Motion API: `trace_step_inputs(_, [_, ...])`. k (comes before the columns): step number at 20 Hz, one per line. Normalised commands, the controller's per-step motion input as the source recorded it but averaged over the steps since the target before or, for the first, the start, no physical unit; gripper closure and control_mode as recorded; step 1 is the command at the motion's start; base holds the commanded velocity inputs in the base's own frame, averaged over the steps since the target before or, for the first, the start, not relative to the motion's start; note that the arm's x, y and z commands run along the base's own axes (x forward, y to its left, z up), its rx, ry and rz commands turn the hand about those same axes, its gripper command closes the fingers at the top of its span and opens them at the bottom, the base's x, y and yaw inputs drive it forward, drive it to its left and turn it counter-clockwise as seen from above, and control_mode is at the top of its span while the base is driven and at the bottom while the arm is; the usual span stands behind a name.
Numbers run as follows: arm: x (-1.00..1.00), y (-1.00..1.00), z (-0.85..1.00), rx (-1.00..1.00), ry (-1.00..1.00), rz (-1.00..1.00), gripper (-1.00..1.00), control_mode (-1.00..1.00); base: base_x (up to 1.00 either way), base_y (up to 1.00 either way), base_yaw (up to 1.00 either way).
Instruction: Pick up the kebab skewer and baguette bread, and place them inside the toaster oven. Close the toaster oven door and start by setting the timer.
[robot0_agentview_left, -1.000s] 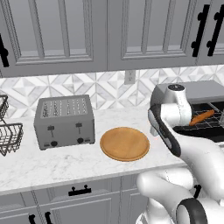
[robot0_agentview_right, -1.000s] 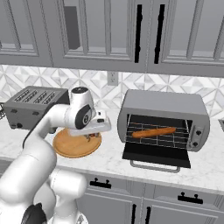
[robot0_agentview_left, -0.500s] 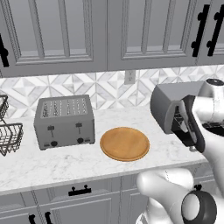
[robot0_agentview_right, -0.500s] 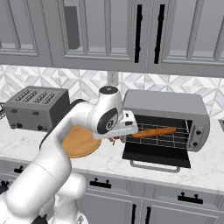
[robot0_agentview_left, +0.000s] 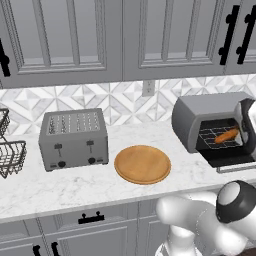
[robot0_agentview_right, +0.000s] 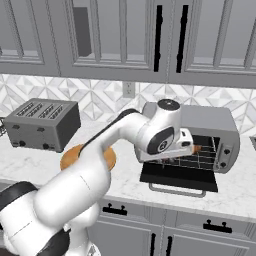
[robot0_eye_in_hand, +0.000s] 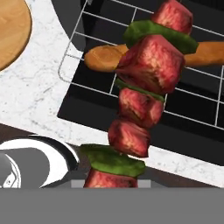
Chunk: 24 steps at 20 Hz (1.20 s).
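Note:
The kebab skewer (robot0_eye_in_hand: 146, 74), red meat chunks with green pieces between them, rises from the bottom of the hand view, and my gripper (robot0_agentview_right: 186, 149) is shut on it. It hangs just above the open toaster oven door (robot0_eye_in_hand: 131, 113) and the front of the wire rack (robot0_eye_in_hand: 78, 39). The baguette bread (robot0_eye_in_hand: 103, 57) lies across that rack inside the toaster oven (robot0_agentview_left: 205, 107), behind the skewer. In the right base view my hand is at the mouth of the toaster oven (robot0_agentview_right: 210, 117), over the lowered door (robot0_agentview_right: 177, 177). The baguette bread (robot0_agentview_left: 226, 135) also shows through the opening.
A round wooden board (robot0_agentview_left: 142, 164) lies on the marble counter left of the oven. Further left stands a grey slot toaster (robot0_agentview_left: 74, 137), with a wire basket (robot0_agentview_left: 10, 150) at the far left. Wall cabinets hang above.
My arm has swung right from above the wooden board to the front of the open toaster oven, carrying the skewer. The baguette has stayed on the rack.

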Motion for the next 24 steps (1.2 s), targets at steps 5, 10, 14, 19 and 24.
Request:
trace_step_inputs(5, [0.16,-0.93,-0.03,0.01,0.0,0.0,1.0,-1.0,0.0,0.0,0.0])
trace_step_inputs(10, [0.21,-0.53,-0.09,0.0,0.05,0.02,1.0,-1.0,0.0,0.0,0.0])
trace_step_inputs(14, [0.18,-0.24,-0.08,0.0,0.0,0.06,1.0,-1.0,0.0,0.0,0.0])
trace_step_inputs(19, [0.05,-0.02,-0.43,-0.03,0.0,0.12,1.0,-1.0,0.0,0.0,0.0])
trace_step_inputs(24, [0.17,-0.01,-0.41,-0.05,0.0,0.13,1.0,-1.0,0.0,0.0,0.0])
